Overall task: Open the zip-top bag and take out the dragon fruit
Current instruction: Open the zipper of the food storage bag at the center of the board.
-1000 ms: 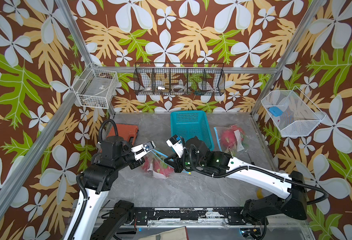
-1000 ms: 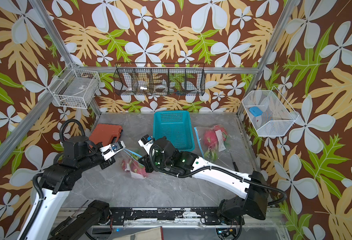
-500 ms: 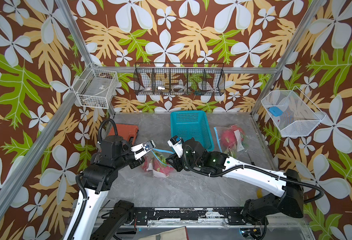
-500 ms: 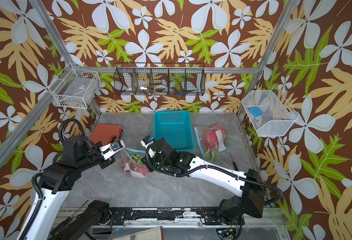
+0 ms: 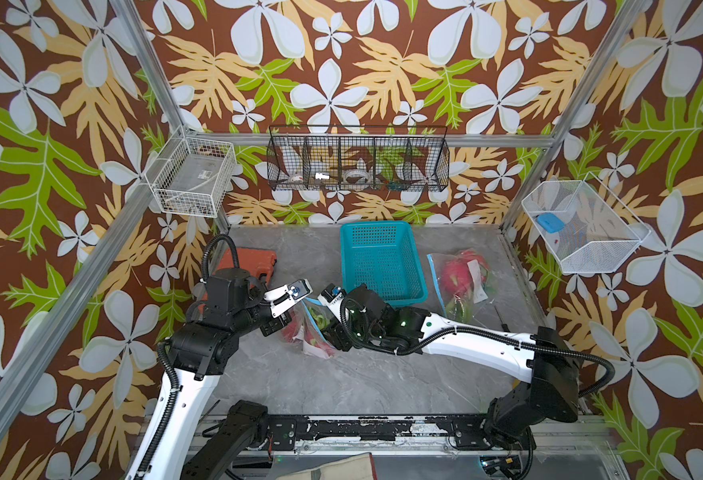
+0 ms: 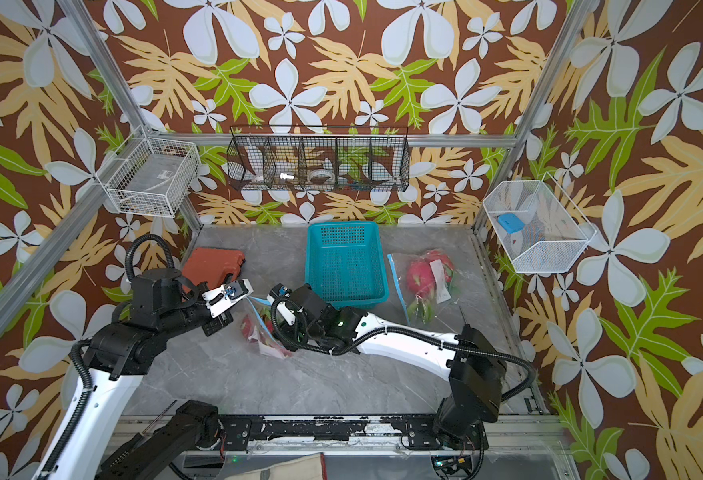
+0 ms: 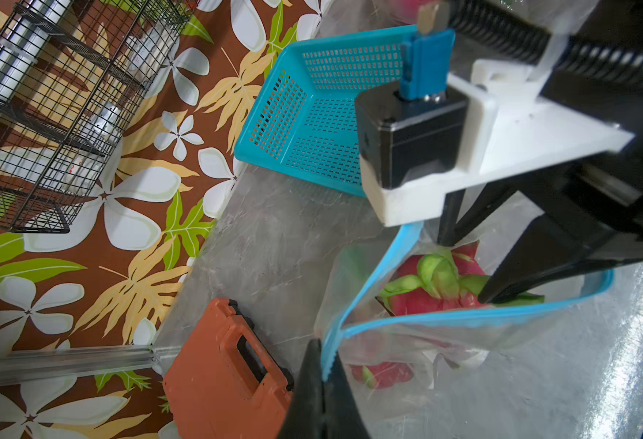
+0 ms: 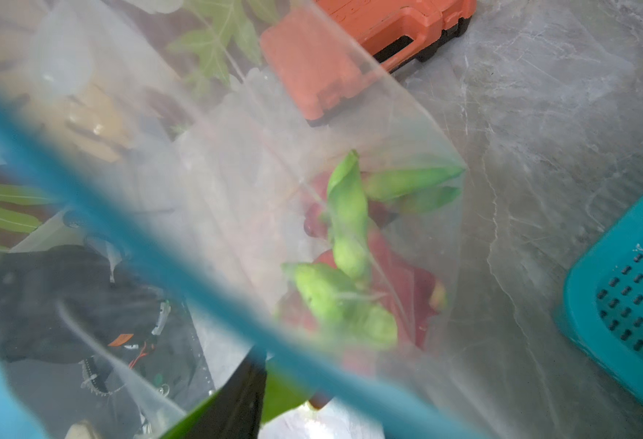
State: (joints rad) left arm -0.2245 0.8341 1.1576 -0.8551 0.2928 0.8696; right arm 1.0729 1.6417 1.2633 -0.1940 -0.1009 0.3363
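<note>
On grey tabletop (image 5: 341,382), pinching rim of zip-top bag (image 7: 388,342) in clamped left gripper (image 7: 322,365), reaching spread right gripper (image 7: 462,271) into opened mouth, not yet lifting dragon fruit (image 7: 426,300) out

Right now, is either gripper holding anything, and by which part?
The left gripper pinches the zip-top bag by its blue zip strip, at one end of the mouth. The right gripper is open in the mouth, apparently gripping nothing.

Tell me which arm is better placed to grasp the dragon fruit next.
Right: the right gripper is open inside the bag, beside the dragon fruit; the left gripper is shut on its blue rim.
</note>
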